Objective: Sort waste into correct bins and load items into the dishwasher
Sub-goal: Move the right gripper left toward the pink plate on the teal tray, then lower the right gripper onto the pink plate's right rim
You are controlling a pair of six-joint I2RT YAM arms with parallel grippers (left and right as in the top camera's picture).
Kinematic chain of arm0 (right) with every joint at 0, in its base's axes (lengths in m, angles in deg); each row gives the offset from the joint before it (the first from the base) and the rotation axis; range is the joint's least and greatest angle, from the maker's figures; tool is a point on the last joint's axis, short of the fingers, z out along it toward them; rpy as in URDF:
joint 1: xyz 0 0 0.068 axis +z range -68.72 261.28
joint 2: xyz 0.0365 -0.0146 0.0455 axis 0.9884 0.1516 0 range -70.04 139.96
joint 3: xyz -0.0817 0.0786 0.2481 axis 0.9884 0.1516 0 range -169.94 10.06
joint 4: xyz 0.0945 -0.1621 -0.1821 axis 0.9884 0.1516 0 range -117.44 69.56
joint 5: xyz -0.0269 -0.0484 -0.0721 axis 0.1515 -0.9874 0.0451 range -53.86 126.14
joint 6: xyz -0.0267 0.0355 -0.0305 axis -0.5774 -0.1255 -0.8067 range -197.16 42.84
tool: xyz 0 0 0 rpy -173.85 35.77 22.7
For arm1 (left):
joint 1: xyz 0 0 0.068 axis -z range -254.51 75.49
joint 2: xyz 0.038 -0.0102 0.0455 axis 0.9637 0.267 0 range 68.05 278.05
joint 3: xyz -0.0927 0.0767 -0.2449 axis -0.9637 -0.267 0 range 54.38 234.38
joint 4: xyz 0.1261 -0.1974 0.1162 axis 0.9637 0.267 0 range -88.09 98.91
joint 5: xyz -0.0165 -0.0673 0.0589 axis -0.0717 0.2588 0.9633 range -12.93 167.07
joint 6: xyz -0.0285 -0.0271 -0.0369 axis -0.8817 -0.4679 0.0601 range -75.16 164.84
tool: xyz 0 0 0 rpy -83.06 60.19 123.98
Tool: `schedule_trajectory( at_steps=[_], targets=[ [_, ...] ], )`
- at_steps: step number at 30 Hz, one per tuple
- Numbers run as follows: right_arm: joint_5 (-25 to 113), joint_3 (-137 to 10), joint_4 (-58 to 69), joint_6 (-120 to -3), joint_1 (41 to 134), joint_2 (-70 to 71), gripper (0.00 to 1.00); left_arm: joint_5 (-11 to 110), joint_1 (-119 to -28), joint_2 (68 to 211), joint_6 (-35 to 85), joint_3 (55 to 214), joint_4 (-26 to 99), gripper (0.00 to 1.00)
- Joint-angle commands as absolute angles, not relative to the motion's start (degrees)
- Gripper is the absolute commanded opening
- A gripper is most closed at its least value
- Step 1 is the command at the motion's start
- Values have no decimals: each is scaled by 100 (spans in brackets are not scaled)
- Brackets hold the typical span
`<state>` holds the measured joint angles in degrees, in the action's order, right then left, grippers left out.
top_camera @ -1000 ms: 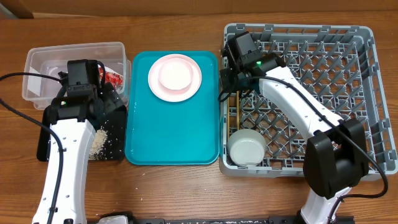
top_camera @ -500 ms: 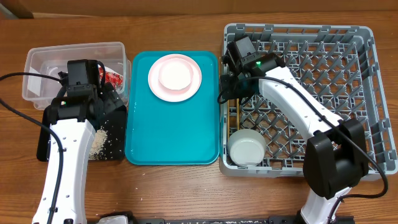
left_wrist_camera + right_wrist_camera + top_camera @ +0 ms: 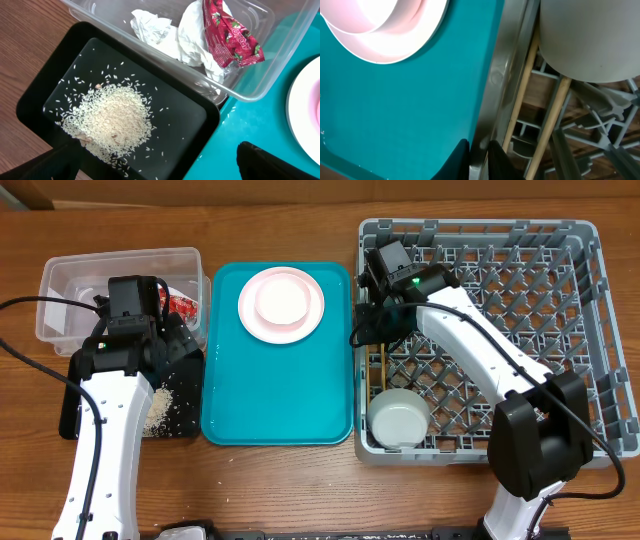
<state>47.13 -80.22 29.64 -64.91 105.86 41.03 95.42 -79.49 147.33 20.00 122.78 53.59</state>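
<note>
My right gripper [image 3: 368, 320] [image 3: 479, 150] is shut on the left wall [image 3: 502, 75] of the grey dishwasher rack [image 3: 480, 226], one finger outside it and one inside. Two wooden chopsticks [image 3: 520, 100] [image 3: 381, 370] lie inside along that wall, beside a white bowl [image 3: 400, 418] [image 3: 590, 35]. A pink bowl [image 3: 281, 298] sits on the pale pink plate [image 3: 250, 315] on the teal tray. My left gripper [image 3: 172, 352] [image 3: 165, 165] hangs open over the black tray [image 3: 195, 115], which holds rice [image 3: 112, 120]. The clear tub [image 3: 250, 85] holds the napkin [image 3: 165, 35] and red wrapper [image 3: 230, 35].
The teal serving tray [image 3: 280, 390] lies between the bins and the rack, its right edge almost against the rack wall. The clear tub [image 3: 70, 290] stands behind the black tray [image 3: 185, 370] at the left. Bare wood shows along the table's front.
The right jaws have closed tighter on the rack wall. The rack's front left corner and the white bowl have shifted slightly right. The left arm has not moved.
</note>
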Motion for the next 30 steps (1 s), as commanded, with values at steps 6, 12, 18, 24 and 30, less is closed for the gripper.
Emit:
schedule_trajectory(
  at_steps=[6,12,18,24,30],
  targets=[
    [4542,-8000,3122,-6601,10566,4122,12,9503,-7964,14679,2063,12343,5352,100],
    [4525,-8092,2862,-6605,10564,4118,20,9501,-7964,14679,2063,12343,5352,100],
    [4531,-8920,3178,-6603,10570,4098,31,9503,-7964,14679,2063,12343,5352,100],
    [5840,-9263,3067,-6605,10614,4098,75,9501,-7964,14679,2063,12343,5355,100],
    [6625,-9263,2608,-6601,10640,4100,100,9501,-7964,14679,2063,12343,5352,100]
  ],
)
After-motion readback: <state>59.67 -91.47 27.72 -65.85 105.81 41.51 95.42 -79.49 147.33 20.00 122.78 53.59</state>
